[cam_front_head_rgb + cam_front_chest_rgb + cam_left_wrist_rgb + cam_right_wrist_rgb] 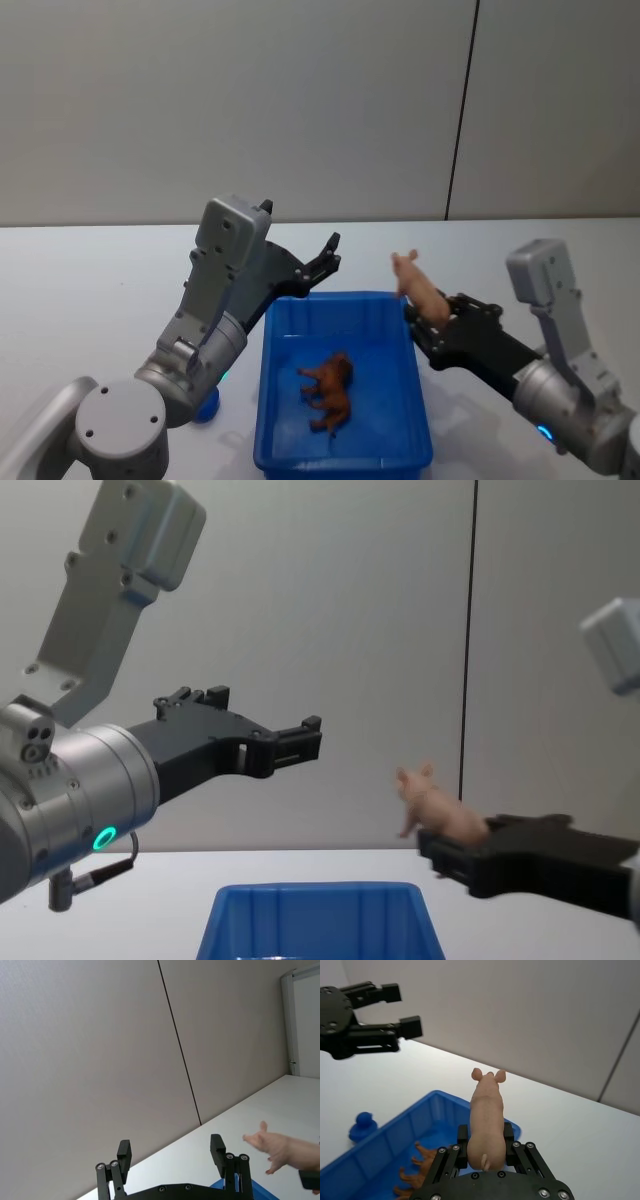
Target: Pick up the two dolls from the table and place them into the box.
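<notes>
White table (90, 270) carries the blue box (272, 400) in the head view, and a brown doll (330, 390) is seen lying inside. In the right wrist view a pink doll (486, 1105) is clamped between the jaws of the right gripper (486, 1132), over the box's far corner. In the left wrist view the left gripper (171, 1152) is held aloft, jaws spread wide.

Two dolls — pink pig (418, 288), brown animal (330, 390) — one box (340, 296).

- Left gripper (312, 742) and right gripper (485, 1135) were matte black with silver pivot screws (474, 1175).
- Arm joints (120, 430) were silver-grey cylinders; wrist housings (232, 240), light-grey boxes.
- Left arm (90, 780) carried a green ring light (103, 838).
</notes>
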Motion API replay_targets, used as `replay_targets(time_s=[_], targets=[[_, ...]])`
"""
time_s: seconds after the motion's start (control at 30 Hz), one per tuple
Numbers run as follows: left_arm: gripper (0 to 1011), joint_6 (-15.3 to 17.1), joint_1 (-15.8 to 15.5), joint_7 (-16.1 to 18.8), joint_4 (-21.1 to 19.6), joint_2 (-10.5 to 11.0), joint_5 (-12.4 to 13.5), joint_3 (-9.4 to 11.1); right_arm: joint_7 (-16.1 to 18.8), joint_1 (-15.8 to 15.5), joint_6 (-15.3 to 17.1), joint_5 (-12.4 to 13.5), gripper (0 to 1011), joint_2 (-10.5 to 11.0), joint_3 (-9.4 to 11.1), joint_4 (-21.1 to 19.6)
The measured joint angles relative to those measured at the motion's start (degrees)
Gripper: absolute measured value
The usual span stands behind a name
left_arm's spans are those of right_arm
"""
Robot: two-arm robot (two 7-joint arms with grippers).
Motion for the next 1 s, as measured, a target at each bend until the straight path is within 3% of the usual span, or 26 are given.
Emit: replay_targets(time_s=[0.37, 0.73, 1.0], targets=[[1001, 0.0, 0.0, 0.0, 0.0, 0.0, 0.0, 0.0, 5.7, 5.3, 5.5, 1.4, 408, -3.8, -1.7, 4.2], [1001, 0.0, 0.0, 0.0, 0.0, 0.0, 0.0, 0.0, 8.9, 9.2, 9.2, 2.3, 769, -6.7, -3.0, 8.0], [1001, 0.0, 0.0, 0.0, 0.0, 0.0, 0.0, 0.0, 9.4, 9.8, 9.7, 2.6, 976, -6.9, -3.0, 8.5]])
